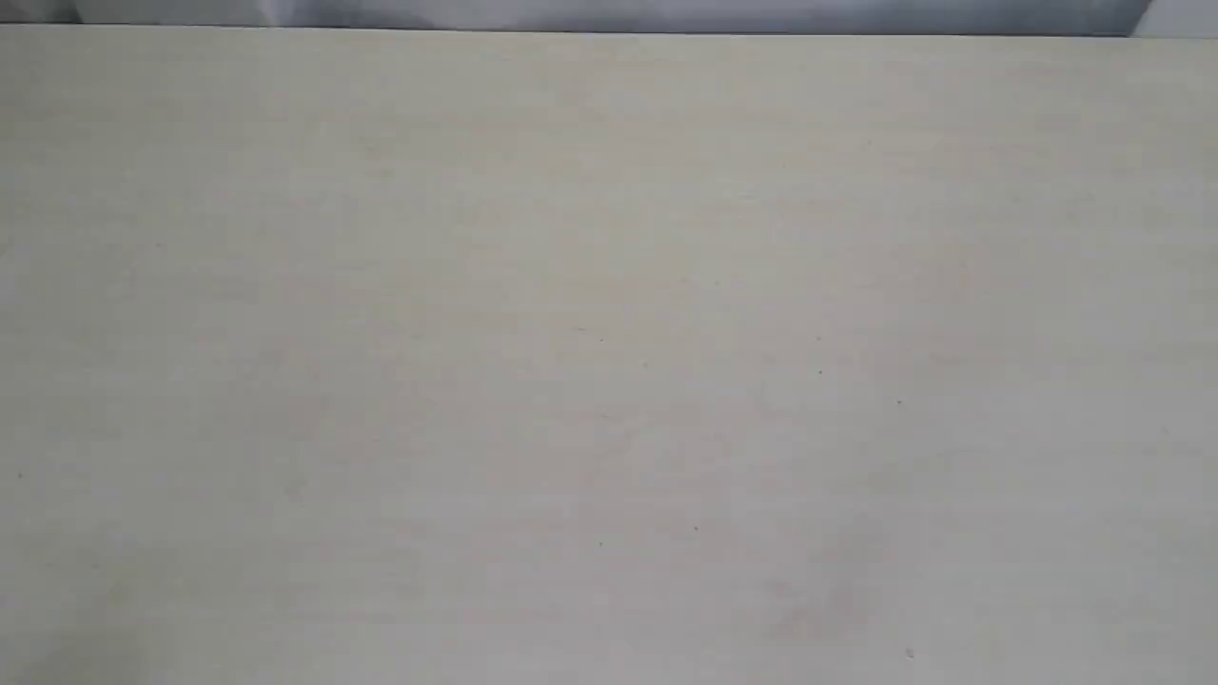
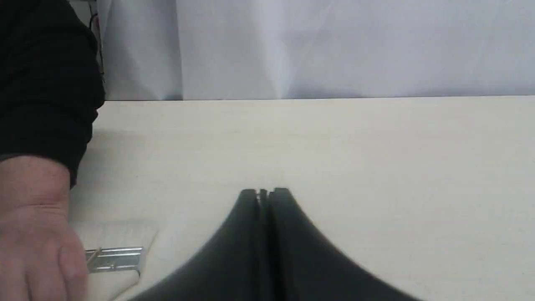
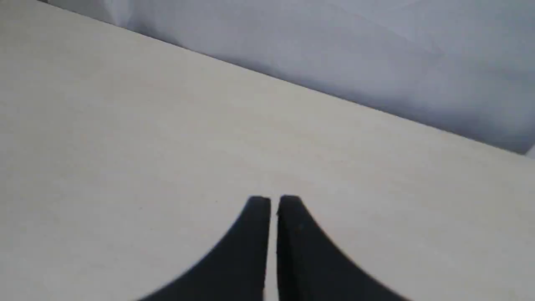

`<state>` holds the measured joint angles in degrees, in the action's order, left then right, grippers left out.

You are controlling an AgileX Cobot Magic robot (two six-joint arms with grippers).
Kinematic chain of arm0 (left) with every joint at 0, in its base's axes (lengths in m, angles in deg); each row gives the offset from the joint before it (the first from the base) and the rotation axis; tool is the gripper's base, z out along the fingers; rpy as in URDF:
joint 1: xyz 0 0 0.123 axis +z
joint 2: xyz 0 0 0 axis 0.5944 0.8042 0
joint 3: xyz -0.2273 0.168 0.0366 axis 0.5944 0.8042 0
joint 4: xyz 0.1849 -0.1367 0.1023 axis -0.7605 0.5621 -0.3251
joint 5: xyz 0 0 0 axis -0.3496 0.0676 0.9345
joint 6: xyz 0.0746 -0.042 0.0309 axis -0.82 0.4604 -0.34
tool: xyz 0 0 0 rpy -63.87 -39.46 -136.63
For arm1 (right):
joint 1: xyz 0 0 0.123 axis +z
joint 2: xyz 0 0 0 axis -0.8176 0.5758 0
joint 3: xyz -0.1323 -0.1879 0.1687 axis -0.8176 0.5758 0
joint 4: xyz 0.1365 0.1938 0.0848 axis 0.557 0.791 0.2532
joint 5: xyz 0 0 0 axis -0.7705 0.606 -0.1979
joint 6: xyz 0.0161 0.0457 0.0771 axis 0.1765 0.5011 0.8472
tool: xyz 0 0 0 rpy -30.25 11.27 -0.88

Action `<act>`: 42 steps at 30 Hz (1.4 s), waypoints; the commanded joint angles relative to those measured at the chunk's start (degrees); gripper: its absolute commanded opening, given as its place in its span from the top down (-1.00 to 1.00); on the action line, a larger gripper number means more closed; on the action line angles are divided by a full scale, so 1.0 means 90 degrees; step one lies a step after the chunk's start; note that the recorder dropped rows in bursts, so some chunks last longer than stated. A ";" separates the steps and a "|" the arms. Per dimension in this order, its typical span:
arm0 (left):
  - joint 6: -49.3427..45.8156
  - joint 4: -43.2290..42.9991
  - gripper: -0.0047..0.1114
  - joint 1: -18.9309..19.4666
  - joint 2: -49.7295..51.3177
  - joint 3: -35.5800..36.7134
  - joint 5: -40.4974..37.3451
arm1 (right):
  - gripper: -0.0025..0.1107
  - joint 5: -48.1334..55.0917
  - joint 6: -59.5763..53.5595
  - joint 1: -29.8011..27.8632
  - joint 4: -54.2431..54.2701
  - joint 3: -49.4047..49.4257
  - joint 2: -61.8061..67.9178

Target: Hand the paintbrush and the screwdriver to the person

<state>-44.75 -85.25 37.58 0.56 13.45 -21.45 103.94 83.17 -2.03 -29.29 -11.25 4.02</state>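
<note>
In the left wrist view the person's hand (image 2: 35, 234), with a dark sleeve cuff (image 2: 46, 79), rests on the table over the paintbrush (image 2: 115, 251). Only the brush's pale bristles, silver ferrule and part of its handle show; the rest is hidden under the hand. My left gripper (image 2: 264, 193) is shut with nothing between its fingers. My right gripper (image 3: 273, 200) hangs over bare table, its fingers nearly together and holding nothing. The screwdriver is out of view. The exterior view shows neither gripper nor any task object.
A pale wooden table (image 1: 609, 362) fills the exterior view. A white-grey cloth backdrop (image 2: 334, 46) runs behind the table's far edge (image 1: 609, 32).
</note>
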 commanded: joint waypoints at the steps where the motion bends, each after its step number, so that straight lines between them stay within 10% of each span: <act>1: 0.0013 0.0011 0.92 -0.0053 -0.0016 0.0013 0.0038 | 0.88 -0.0091 0.0033 -0.0007 0.0575 0.0535 -0.0445; 31: 0.0013 0.0025 0.92 -0.0053 -0.0016 0.0013 0.0035 | 0.88 -0.1416 0.0082 -0.0078 0.1703 0.2026 -0.0630; 42: 0.0013 -0.0016 0.92 -0.0053 -0.0016 0.0013 0.0040 | 0.88 -0.2240 0.0082 -0.2922 0.1649 0.2026 -0.1578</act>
<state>-44.75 -85.25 37.58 0.56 13.45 -21.45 87.33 83.66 -24.50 -14.49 6.77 -8.78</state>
